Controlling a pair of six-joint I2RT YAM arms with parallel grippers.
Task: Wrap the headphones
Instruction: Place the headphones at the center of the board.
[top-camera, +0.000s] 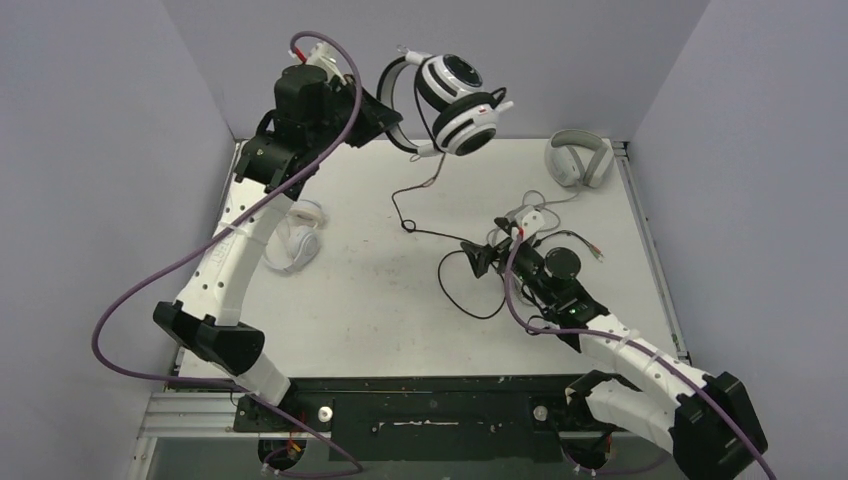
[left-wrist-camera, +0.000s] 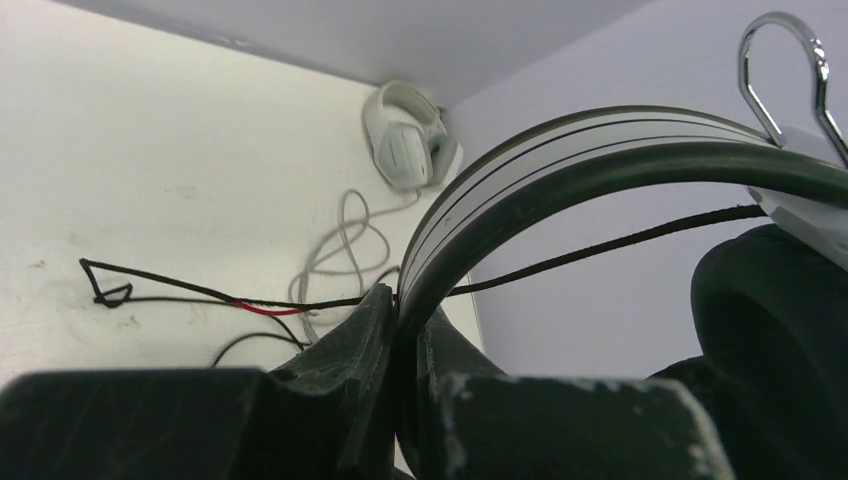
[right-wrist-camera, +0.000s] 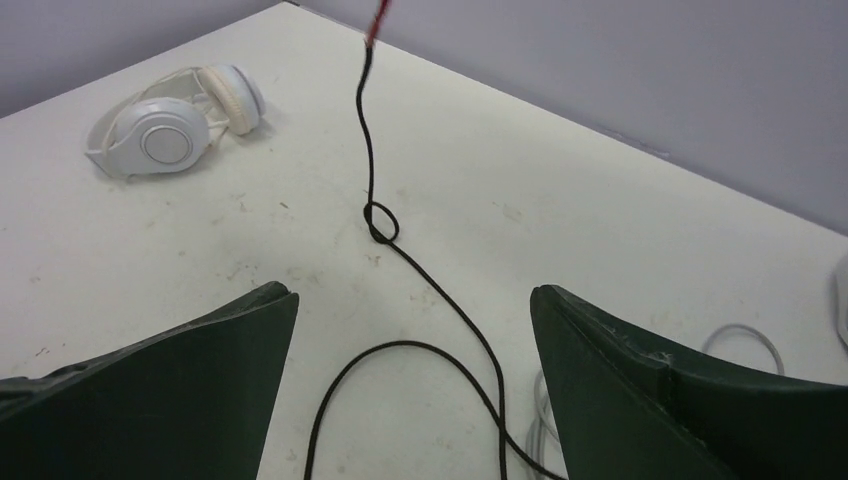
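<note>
Our left gripper (left-wrist-camera: 405, 318) clamps the headband of the black-and-white headset (top-camera: 458, 100), held in the air over the 12 o'clock edge of the table (top-camera: 360, 300). Its black cable (top-camera: 405, 226) trails down to the middle; the right wrist view shows a knot in it. Our right gripper (right-wrist-camera: 412, 295) hangs spread wide over that cable just right of the middle. The small white pair (top-camera: 295, 240) lies at 9 o'clock, and the grey pair (top-camera: 578, 160) at 1 o'clock.

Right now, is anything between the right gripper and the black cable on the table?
Nothing visible. The right gripper is open above the black cable, with only bare table around it; a white cable lies off to one side.
</note>
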